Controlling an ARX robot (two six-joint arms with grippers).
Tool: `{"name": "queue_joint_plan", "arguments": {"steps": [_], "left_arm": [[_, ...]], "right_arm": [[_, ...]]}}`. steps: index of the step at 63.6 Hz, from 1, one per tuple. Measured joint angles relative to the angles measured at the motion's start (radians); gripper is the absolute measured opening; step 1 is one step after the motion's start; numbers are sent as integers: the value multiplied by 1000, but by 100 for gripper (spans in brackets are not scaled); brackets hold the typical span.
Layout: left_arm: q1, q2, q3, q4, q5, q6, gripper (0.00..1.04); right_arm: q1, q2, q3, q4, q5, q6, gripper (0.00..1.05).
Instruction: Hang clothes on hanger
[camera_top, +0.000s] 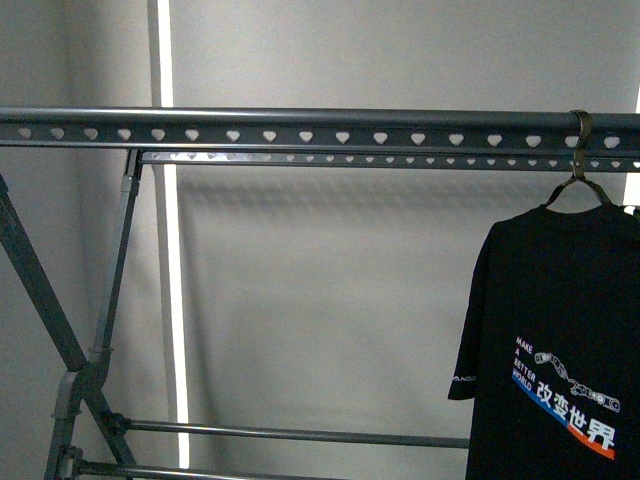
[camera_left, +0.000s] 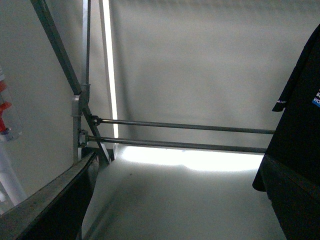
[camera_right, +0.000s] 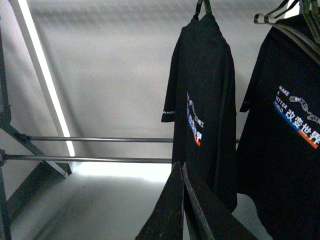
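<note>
The grey rack's top rail (camera_top: 300, 128) with heart-shaped holes runs across the front view. A black printed T-shirt (camera_top: 560, 340) hangs from it at the right on a hanger hook (camera_top: 579, 135). Neither arm shows in the front view. In the right wrist view two black printed T-shirts hang side by side, one (camera_right: 205, 100) beyond my fingertips and one (camera_right: 290, 125) nearer. My right gripper (camera_right: 179, 167) is shut and empty, just short of the first shirt. My left gripper (camera_left: 179, 159) is open and empty, facing the lower bars (camera_left: 180, 126); a shirt sleeve (camera_left: 300, 100) hangs beside one finger.
Diagonal braces (camera_top: 40, 290) and an upright (camera_left: 80, 125) stand at the rack's left end. Two thin lower bars (camera_right: 100, 139) cross low down. A pale wall with a bright vertical strip (camera_top: 165, 50) lies behind. A red-and-white object (camera_left: 5, 115) shows at the left wrist view's edge.
</note>
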Motion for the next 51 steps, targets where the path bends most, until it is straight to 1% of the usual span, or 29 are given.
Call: {"name": "queue_joint_plan", "arguments": {"steps": [12, 17, 20, 44, 51], "left_arm": [[0, 0, 0, 0, 0, 0, 98], [0, -1, 0, 0, 0, 0, 98], [0, 0, 0, 0, -1, 0, 98], [0, -1, 0, 0, 0, 0, 98], [0, -1, 0, 0, 0, 0, 98]], "right_arm": [[0, -42, -47, 3, 0, 0, 2], [0, -120, -56, -80, 0, 0, 2], [0, -161, -72, -97, 0, -1, 2], [0, -217, -121, -96, 0, 0, 2], [0, -253, -162, -90, -1, 0, 2]]}}
